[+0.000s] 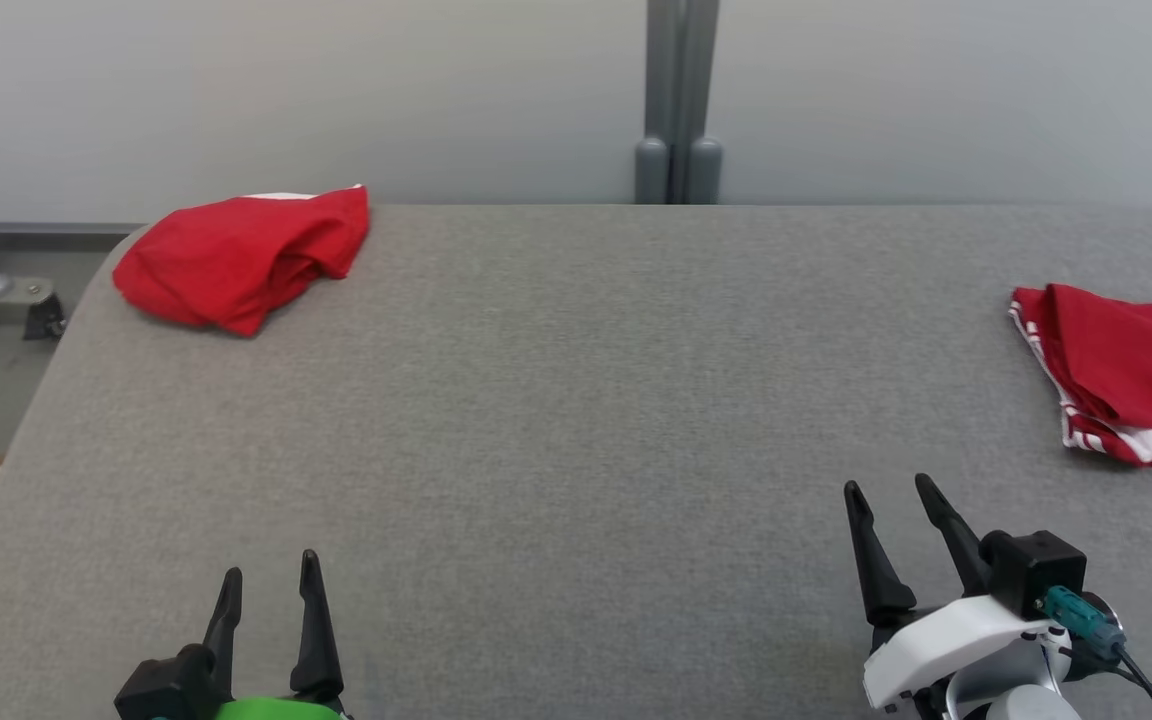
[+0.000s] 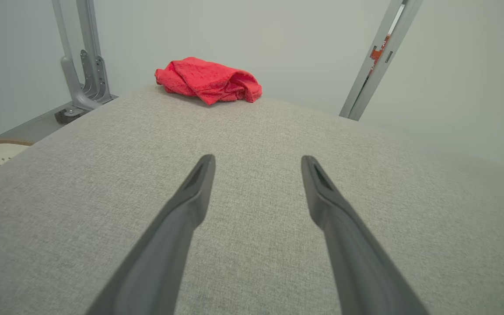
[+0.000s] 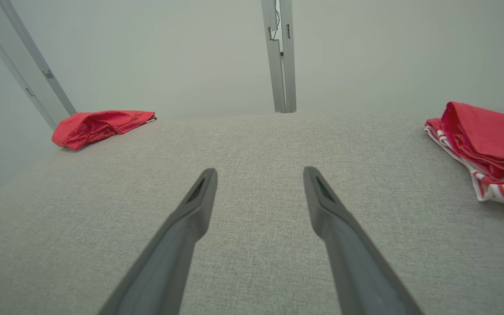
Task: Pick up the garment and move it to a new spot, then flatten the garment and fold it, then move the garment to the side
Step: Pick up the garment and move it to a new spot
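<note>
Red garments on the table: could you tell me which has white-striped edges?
The folded red garment at the right edge; the far-left red bundle shows no stripes.

Two red garments are on one grey worktop (image 1: pixel 576 400): a plain red garment (image 1: pixel 241 255) at the upper left of the frame and a white-striped red garment (image 1: pixel 1121 375) at the right edge. There are two pincers along the bottom, the left pincer (image 1: pixel 271 565) and the right pincer (image 1: pixel 887 484). One pair of grey posts (image 1: pixel 678 100) is at top centre.

Left gripper (image 2: pixel 257 161) seen with fingers spread wide, nothing held between, over grey fabric table (image 2: pixel 252 131). Crumpled red garment (image 2: pixel 210 81) laid at far table edge, well apart from fingertips. Upright post (image 2: pixel 79 57) at left, slanted post (image 2: pixel 379 57) at right.
</note>
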Controlling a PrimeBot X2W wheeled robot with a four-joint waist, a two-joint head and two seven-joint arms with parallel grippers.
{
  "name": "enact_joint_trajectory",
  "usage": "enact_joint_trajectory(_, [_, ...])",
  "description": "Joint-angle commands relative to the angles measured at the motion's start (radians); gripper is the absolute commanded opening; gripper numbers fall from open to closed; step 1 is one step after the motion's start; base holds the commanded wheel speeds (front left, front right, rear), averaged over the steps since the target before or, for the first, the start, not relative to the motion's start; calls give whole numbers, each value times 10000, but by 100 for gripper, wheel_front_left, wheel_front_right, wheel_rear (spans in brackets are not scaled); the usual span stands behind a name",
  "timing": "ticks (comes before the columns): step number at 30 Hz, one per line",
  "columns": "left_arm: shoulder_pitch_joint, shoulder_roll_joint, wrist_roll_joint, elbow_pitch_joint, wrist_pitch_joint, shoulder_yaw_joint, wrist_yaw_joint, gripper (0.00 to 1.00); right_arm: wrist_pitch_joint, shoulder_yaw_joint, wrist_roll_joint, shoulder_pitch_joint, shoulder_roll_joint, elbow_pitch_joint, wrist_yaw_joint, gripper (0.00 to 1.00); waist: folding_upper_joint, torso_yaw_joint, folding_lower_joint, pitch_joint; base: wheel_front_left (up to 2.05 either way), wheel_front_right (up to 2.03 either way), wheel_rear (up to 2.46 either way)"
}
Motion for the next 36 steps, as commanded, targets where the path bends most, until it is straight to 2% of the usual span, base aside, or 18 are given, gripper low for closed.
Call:
enact_joint_trajectory(1, [-77, 122, 56, -32, 17, 3, 35, 100, -49, 58, 91, 40, -21, -39, -15, 100, 0, 1123, 0, 13, 0, 0, 0])
enact_joint_trajectory(9, [-8, 295, -14, -172, 98, 75, 90, 100, -70, 429, 189, -157, -21, 69, -15, 100, 0, 2817, 0, 113, 0, 0, 0])
enact_joint_trajectory(15, [93, 345, -77, -212, 112, 80, 126, 100, -79, 749, 265, -188, -24, 305, -15, 100, 0, 3442, 0, 106, 0, 0, 0])
enact_joint_trajectory(22, [140, 360, -145, -280, 97, 90, 183, 100, -104, 882, 214, -339, -25, 415, -15, 100, 0, 3508, 0, 249, 0, 0, 0])
enact_joint_trajectory(29, [-122, 411, -107, -379, 41, 99, 248, 100, -1, 697, -21, -600, -28, 270, -15, 100, 0, 3179, 0, 784, 0, 0, 0])
enact_joint_trajectory(33, [-828, 787, 119, -614, 92, 187, 223, 100, 151, 483, -308, -838, -30, -24, -15, 100, 0, 2847, 0, 1359, 0, 0, 0])
enact_joint_trajectory(36, [-1771, 1366, 373, -932, 301, 303, 115, 100, 307, 332, -600, -1161, -28, -342, -15, 100, 0, 2513, 0, 1904, 0, 0, 0])
